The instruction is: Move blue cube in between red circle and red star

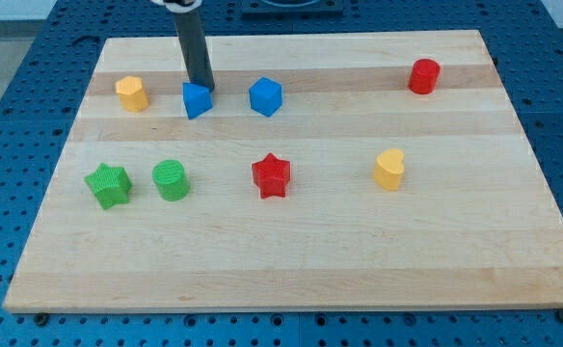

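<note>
The blue cube (265, 96) sits near the view's top, left of centre. The red circle (423, 75) stands at the top right. The red star (271, 175) lies near the middle of the board, below the blue cube. My tip (202, 87) is at the top edge of a second, smaller blue block (197, 100), touching or nearly touching it, well to the left of the blue cube.
A yellow block (132, 93) lies at the top left. A green star (107, 185) and a green circle (171, 179) lie at the left. A yellow heart-like block (389, 169) lies right of the red star. The wooden board (291, 270) sits on a blue perforated table.
</note>
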